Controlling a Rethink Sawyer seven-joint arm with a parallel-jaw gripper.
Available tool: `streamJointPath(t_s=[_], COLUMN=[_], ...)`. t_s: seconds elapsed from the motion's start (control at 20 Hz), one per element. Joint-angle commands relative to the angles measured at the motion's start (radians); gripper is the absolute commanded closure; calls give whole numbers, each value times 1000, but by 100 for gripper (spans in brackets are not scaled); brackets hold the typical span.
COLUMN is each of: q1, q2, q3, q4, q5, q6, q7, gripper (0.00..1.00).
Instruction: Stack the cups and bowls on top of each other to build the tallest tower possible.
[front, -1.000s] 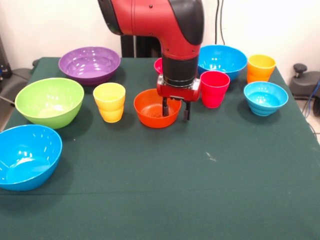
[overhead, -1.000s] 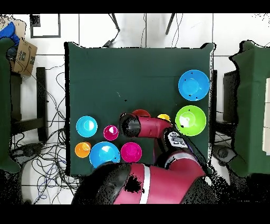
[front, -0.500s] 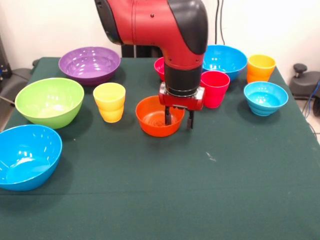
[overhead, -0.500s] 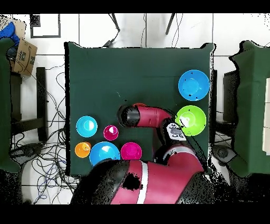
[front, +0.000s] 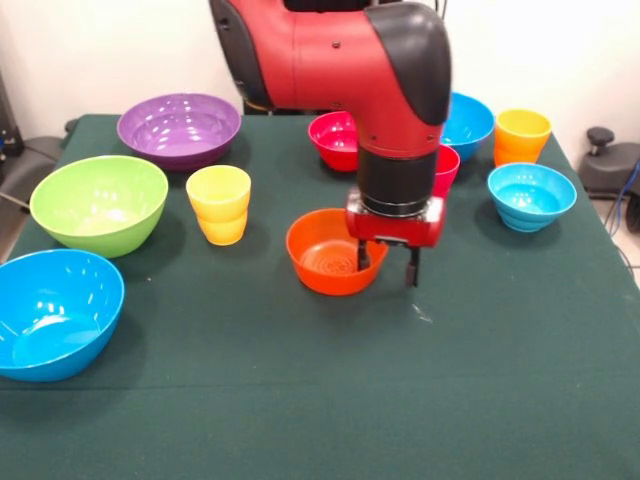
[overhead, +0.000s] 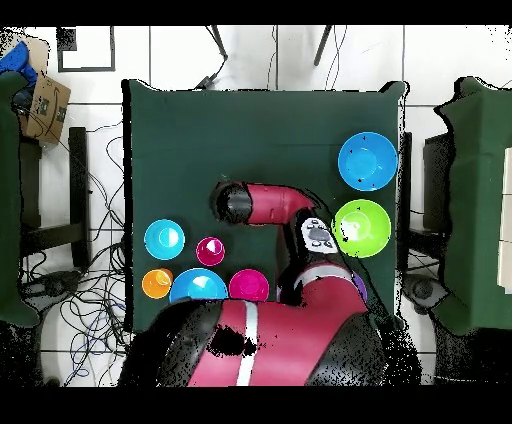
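My gripper (front: 387, 265) hangs low over the right rim of the orange bowl (front: 325, 255), at the table's middle. One finger is inside the bowl and the other outside, visibly apart, so it is open. The yellow cup (front: 219, 204) stands left of the bowl. The red-pink cup (front: 447, 165) is partly hidden behind my arm, and the orange cup (front: 522, 135) is at the far right. No tower stands; every piece sits singly. In the overhead view my arm (overhead: 270, 205) covers the orange bowl and the gripper.
The purple bowl (front: 179, 128), lime green bowl (front: 98, 203) and a blue bowl (front: 55, 312) line the left side. A small red bowl (front: 335, 140), another blue bowl (front: 470, 120) and a light blue bowl (front: 531, 195) sit at the back and right.
My gripper has moved toward the front edge and to the right, and the orange bowl has slid along with it. The small red bowl behind the arm has come into view.
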Motion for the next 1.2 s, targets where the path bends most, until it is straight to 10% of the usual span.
streamJointPath(t_s=[0.05,0.55,1.2], q1=[51,98,-24], q2=[29,7,5], q3=[69,-39,-24], q4=[-81,-31,13], q5=[33,5,-93], q6=[36,59,6], q7=[94,100,-40], gripper=[0,0,0])
